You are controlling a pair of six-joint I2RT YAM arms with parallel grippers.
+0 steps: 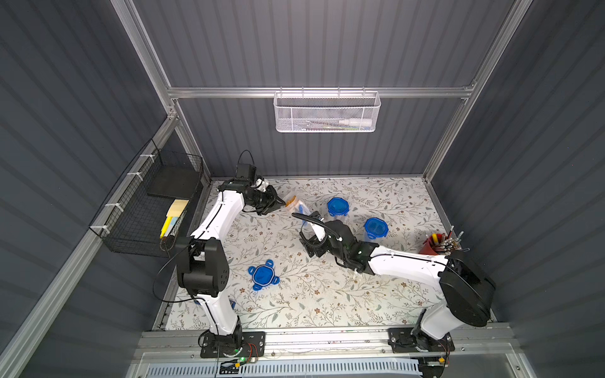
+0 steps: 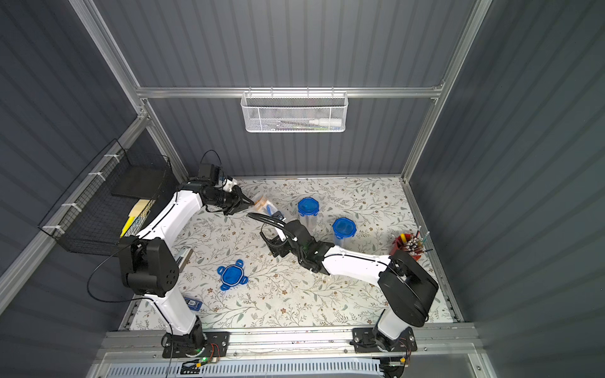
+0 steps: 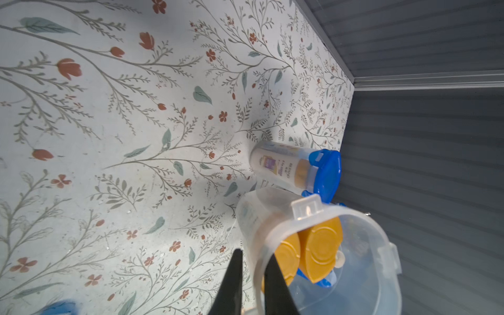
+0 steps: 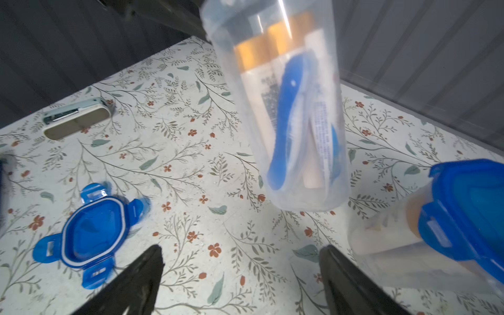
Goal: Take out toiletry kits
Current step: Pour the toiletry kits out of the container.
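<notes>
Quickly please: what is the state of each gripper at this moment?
Left gripper: closed, pinching the rim wall of the open clear jar.
Right gripper: open, holding nothing.

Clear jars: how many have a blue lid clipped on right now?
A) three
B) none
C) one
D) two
D: one lidded jar and a second lidded jar stand closed on the table. The open jar has no lid and is pinched at its rim by the left gripper. A loose blue lid lies flat on the table.
</notes>
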